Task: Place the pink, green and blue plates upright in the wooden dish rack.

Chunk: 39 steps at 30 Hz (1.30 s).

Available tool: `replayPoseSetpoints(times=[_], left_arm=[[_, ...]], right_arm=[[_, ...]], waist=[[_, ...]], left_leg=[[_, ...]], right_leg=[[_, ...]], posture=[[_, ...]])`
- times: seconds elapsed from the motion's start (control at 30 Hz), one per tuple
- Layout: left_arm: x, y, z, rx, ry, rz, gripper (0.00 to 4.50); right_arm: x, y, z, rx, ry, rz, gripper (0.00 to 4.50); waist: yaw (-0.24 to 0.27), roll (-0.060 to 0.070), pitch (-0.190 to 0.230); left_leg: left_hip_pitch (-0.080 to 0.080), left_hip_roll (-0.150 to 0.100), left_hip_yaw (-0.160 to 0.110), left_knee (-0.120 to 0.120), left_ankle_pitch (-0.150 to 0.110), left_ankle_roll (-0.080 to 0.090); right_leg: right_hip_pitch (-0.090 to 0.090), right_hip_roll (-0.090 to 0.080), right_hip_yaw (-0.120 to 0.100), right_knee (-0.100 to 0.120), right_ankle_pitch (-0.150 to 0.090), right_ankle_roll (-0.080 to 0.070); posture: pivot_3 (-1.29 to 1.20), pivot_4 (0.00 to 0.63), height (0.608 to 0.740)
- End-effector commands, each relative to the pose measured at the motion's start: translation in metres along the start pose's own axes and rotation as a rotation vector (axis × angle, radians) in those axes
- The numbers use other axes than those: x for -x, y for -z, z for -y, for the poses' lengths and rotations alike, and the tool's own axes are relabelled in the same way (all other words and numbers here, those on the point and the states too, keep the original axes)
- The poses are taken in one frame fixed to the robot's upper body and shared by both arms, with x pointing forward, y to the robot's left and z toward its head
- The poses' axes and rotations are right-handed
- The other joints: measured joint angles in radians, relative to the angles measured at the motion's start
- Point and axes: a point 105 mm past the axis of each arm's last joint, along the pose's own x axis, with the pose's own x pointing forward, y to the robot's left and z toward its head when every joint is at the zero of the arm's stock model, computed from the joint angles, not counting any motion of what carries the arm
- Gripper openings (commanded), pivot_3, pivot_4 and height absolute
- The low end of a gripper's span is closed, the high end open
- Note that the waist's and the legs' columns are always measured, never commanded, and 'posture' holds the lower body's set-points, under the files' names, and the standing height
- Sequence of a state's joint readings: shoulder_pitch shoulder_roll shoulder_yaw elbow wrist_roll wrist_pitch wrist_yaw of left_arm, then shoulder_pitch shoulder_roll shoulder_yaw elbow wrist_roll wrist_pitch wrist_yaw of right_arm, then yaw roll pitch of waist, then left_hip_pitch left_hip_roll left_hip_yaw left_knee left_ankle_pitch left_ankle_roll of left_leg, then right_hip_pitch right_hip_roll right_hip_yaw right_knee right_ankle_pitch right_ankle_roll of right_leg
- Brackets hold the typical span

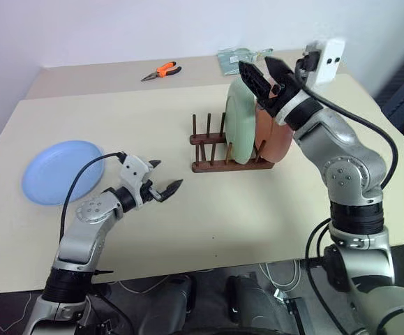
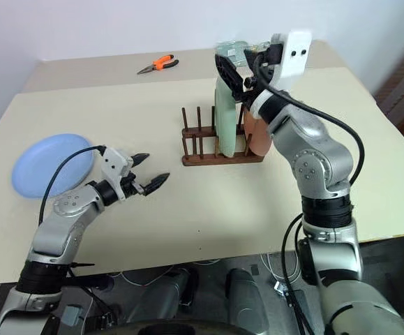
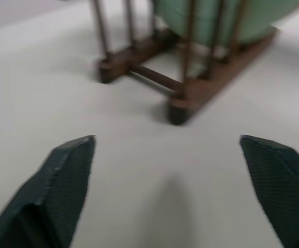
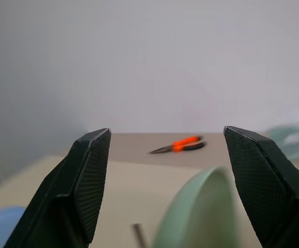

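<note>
Beige table [image 1: 208,209], matte and smooth, 2 slabs butted along a seam behind the rack; near edge runs just in front of both arms, far edge meets a white wall.

Wooden rack [image 1: 224,150] mid-table, dark brown, 2 base bars with thin upright pegs. Green plate [image 1: 241,120] stands on edge between pegs; pink plate [image 1: 274,136] stands just behind it on the right-hand side, close against it. Several peg slots on the rack's left end are open. Both plates rise well above the pegs.

Blue plate [image 1: 61,170] lies flat near the table's left edge, round, shallow, raised rim, well apart from the rack. Bare tabletop lies between it and the rack.

Left gripper [image 1: 164,186] low over the table between blue plate and rack, fingers spread wide, nothing between them; the wrist view looks straight at the rack's end.

Right gripper [image 1: 266,70] above the green plate's top rim, fingers parted wide, gripping nothing.

Orange-handled pliers [image 1: 162,70] on the rear slab, well clear. Clear plastic packet [image 1: 238,58] near the far edge. No writing legible.
</note>
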<state>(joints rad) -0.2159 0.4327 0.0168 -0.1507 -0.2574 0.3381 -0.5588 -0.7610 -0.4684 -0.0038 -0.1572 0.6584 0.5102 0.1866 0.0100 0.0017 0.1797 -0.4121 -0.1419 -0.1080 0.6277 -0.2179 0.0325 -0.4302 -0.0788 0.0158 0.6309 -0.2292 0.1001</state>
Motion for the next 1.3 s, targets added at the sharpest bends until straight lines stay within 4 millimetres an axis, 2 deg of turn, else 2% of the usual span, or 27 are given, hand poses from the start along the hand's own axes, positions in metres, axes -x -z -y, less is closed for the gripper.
replayPoseSetpoints(times=[0.03, 0.07, 0.1, 0.13, 0.17, 0.2, 0.23, 0.3, 0.43, 0.57, 0.67, 0.7, 0.77, 1.0, 1.07, 1.17, 1.2, 1.3], left_arm=[[0.012, -0.015, -0.053, -0.055, -0.299, 0.066, 4.5], [0.018, -0.018, -0.071, -0.069, -0.413, 0.076, 4.5], [0.033, -0.021, -0.101, -0.068, -0.611, 0.083, 4.5], [0.058, -0.024, -0.134, -0.045, -0.858, 0.093, 4.5], [0.085, -0.022, -0.158, 0.014, -1.068, 0.088, 4.5], [0.108, -0.018, -0.173, 0.07, -1.221, 0.082, 4.5], [0.125, -0.016, -0.18, 0.101, -1.316, 0.075, 4.5], [0.144, -0.012, -0.185, 0.163, -1.416, 0.065, 4.5], [0.168, 0.008, -0.184, 0.304, -1.5, -0.047, 4.5], [0.161, 0.023, -0.167, 0.512, -1.426, -0.067, 4.5], [0.146, 0.041, -0.148, 0.707, -1.308, -0.086, 4.5], [0.142, 0.048, -0.141, 0.793, -1.285, -0.08, 4.25], [0.143, 0.058, -0.135, 0.907, -1.296, -0.062, 3.65], [0.137, 0.053, -0.139, 0.945, -1.272, -0.047, 0.11], [0.125, 0.036, -0.143, 0.885, -1.199, 0.002, 0.04], [0.102, -0.01, -0.146, 0.703, -1.068, 0.123, 0.04], [0.081, -0.044, -0.141, 0.586, -0.952, 0.172, 0.04], [0.041, -0.107, -0.116, 0.405, -0.714, 0.263, 0.04]], right_arm=[[-0.004, -0.023, -0.011, 0.217, -0.084, 0.084, 4.35], [-0.004, -0.027, -0.016, 0.25, -0.113, 0.104, 4.47], [-0.004, -0.029, -0.029, 0.333, -0.178, 0.116, 4.47], [-0.002, -0.025, -0.048, 0.441, -0.276, 0.113, 4.47], [0.001, -0.017, -0.066, 0.534, -0.367, 0.1, 4.47], [0.004, -0.009, -0.079, 0.596, -0.437, 0.09, 4.47], [0.005, -0.002, -0.087, 0.615, -0.477, 0.084, 4.47], [0.007, 0.007, -0.095, 0.616, -0.515, 0.077, 4.47], [0.006, 0.018, -0.108, 0.586, -0.568, 0.072, 4.47], [0.005, 0.022, -0.113, 0.568, -0.594, 0.073, 4.47], [0.005, 0.023, -0.115, 0.566, -0.602, 0.075, 4.47], [0.005, 0.023, -0.115, 0.563, -0.602, 0.078, 4.5], [0.005, 0.022, -0.115, 0.561, -0.6, 0.082, 4.5], [0.006, 0.024, -0.108, 0.546, -0.586, 0.055, 4.5], [0.007, 0.024, -0.107, 0.547, -0.578, 0.053, 4.5], [0.007, 0.024, -0.106, 0.579, -0.569, 0.058, 4.5], [0.009, 0.027, -0.109, 0.625, -0.586, 0.056, 4.5], [0.01, 0.032, -0.117, 0.692, -0.632, 0.054, 4.5]], waist=[[-0.001, 0.0, 0.0], [-0.001, 0.0, 0.0], [-0.001, 0.0, 0.0], [-0.001, -0.001, 0.001], [-0.002, -0.002, 0.001], [-0.005, -0.003, 0.001], [-0.009, -0.004, 0.0], [-0.008, -0.004, 0.0], [0.006, -0.006, 0.0], [0.007, -0.013, -0.003], [0.002, -0.013, -0.003], [0.002, -0.014, -0.003], [0.0, -0.014, -0.003], [0.006, -0.014, -0.003], [0.005, -0.014, -0.003], [0.005, -0.014, -0.003], [0.005, -0.015, -0.003], [0.008, -0.019, -0.001]], left_leg=[[0.0, 0.0, 0.0, 0.0, 0.0, 0.0], [0.0, 0.0, 0.0, 0.0, 0.0, 0.0], [0.0, 0.0, 0.0, 0.0, 0.0, 0.0], [0.0, 0.0, 0.0, 0.0, 0.0, 0.0], [0.0, 0.0, 0.0, 0.0, 0.0, -0.001], [0.0, 0.001, 0.0, 0.0, 0.001, -0.001], [0.0, 0.001, 0.0, 0.0, 0.0, -0.001], [0.0, 0.001, 0.0, 0.0, 0.0, -0.002], [0.0, 0.0, 0.0, 0.004, -0.001, -0.004], [0.0, -0.001, -0.003, 0.006, -0.002, -0.005], [0.001, -0.001, -0.003, 0.005, -0.002, -0.005], [0.001, -0.001, -0.003, 0.005, -0.002, -0.005], [0.001, -0.001, -0.003, 0.004, -0.001, -0.005], [0.002, 0.0, -0.003, 0.004, -0.001, -0.007], [0.003, 0.0, -0.003, 0.004, -0.001, -0.007], [0.003, -0.001, -0.003, 0.004, -0.001, -0.007], [0.003, -0.001, -0.003, 0.004, 0.0, -0.007], [0.002, -0.001, -0.003, 0.004, 0.001, -0.009]], right_leg=[[0.0, 0.0, 0.0, 0.0, 0.0, 0.0], [0.0, 0.0, 0.0, 0.0, 0.0, 0.0], [0.0, 0.0, 0.0, 0.0, 0.0, 0.0], [0.0, 0.0, 0.0, 0.0, 0.0, 0.0], [0.0, 0.0, 0.0, 0.0, 0.0, 0.0], [-0.001, 0.001, 0.0, 0.001, 0.0, 0.0], [-0.001, 0.001, 0.0, 0.001, 0.0, 0.0], [-0.001, 0.0, -0.001, 0.001, 0.0, 0.001], [0.0, 0.0, -0.002, 0.0, 0.001, 0.003], [0.0, 0.0, -0.004, 0.0, 0.002, 0.003], [0.001, 0.0, -0.004, 0.0, 0.002, 0.003], [0.001, 0.0, -0.004, 0.0, 0.002, 0.003], [0.002, 0.0, -0.004, 0.0, 0.002, 0.003], [0.002, 0.0, -0.004, 0.001, 0.002, 0.003], [0.002, 0.0, -0.004, 0.0, 0.002, 0.003], [0.002, 0.0, -0.004, 0.0, 0.002, 0.003], [0.002, 0.0, -0.004, 0.0, 0.002, 0.003], [0.002, 0.0, -0.004, 0.001, 0.002, 0.002]], posture=[[0.0, 0.15, 0.727], [0.0, 0.15, 0.727], [0.0, 0.15, 0.727], [0.0, 0.15, 0.727], [0.0, 0.15, 0.727], [0.0, 0.15, 0.727], [0.0, 0.15, 0.727], [0.0, 0.15, 0.727], [0.0, 0.15, 0.727], [0.0, 0.15, 0.727], [0.0, 0.15, 0.727], [0.0, 0.15, 0.727], [0.0, 0.15, 0.727], [0.0, 0.15, 0.727], [0.0, 0.15, 0.727], [0.0, 0.15, 0.727], [0.0, 0.15, 0.727], [0.0, 0.15, 0.727]])
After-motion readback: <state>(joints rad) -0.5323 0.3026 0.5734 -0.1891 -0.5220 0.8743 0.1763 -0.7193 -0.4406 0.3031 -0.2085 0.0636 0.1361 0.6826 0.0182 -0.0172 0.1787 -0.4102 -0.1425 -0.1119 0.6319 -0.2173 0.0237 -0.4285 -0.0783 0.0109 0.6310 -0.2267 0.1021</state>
